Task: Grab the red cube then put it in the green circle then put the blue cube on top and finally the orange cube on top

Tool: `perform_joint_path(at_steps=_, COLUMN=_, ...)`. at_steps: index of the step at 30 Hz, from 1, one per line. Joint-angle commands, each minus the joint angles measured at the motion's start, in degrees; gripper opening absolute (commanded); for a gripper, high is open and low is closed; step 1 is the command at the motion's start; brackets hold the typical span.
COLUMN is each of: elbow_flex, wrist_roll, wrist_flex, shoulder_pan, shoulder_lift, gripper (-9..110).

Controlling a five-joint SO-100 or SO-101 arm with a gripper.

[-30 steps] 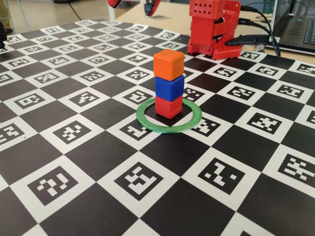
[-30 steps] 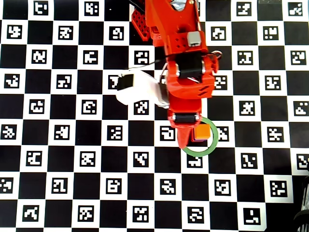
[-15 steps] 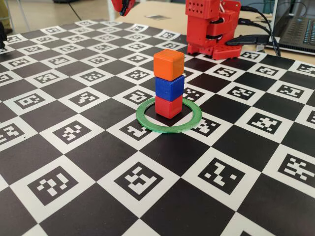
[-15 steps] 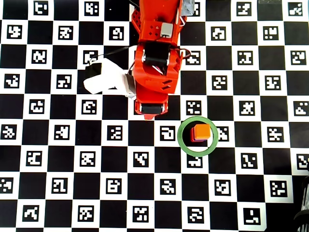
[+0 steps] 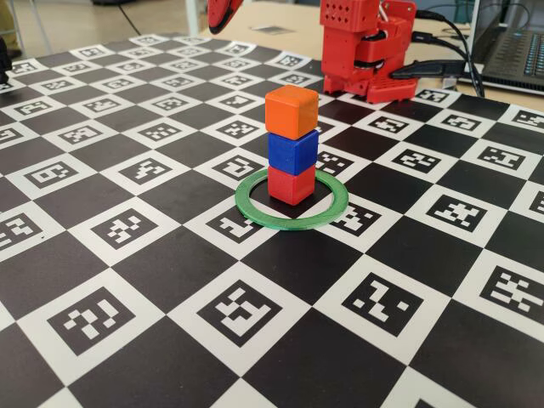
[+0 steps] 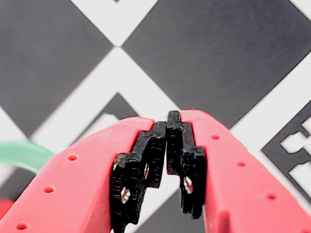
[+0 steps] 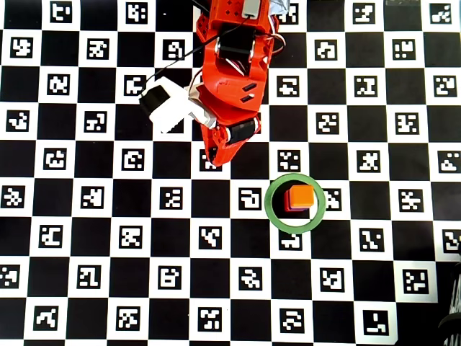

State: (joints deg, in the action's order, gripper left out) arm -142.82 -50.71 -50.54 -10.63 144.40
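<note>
Now jaws closed, swung right, stack (image 5: pixel 291 151) unchanged

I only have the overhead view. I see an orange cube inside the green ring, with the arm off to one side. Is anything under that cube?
Observer: Yes. In the fixed view the orange cube sits on the blue cube, which sits on the red cube, standing upright inside the ring.
Operator: Is the gripper carrying anything?
Observer: No. The wrist view shows its jaws closed together with nothing between them.
</note>
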Motion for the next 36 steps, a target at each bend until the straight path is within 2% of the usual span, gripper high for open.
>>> perform_joint_path(at_steps=1, elbow_flex=-4.1, wrist_roll=-6.8, wrist_flex=2.5, shoulder_pan=2.7, shoulder_lift=7.9, gripper=-6)
perform_joint_path(at_steps=9, elbow_flex=-21.4, wrist_roll=-19.2, wrist_flex=-1.7, shoulder_pan=8.1, shoulder_lift=25.3, gripper=-6)
perform_joint_path(at_steps=17, elbow_flex=-32.3, wrist_roll=-21.3, wrist_flex=-14.2, shoulder_pan=10.6, shoulder_lift=40.5, gripper=-6)
perform_joint_path(at_steps=23, elbow_flex=-38.6, wrist_roll=-24.0, wrist_flex=-19.6, shoulder_pan=11.7, shoulder_lift=46.5, gripper=-5)
perform_joint_path(at_steps=30, elbow_flex=-38.8, wrist_roll=-26.5, wrist_flex=-26.4, shoulder_pan=13.8, shoulder_lift=48.1, gripper=-5)
perform_joint_path(at_steps=36, elbow_flex=-38.8, wrist_roll=-29.0, wrist_flex=-27.0, shoulder_pan=14.7, shoulder_lift=48.1, gripper=-5)
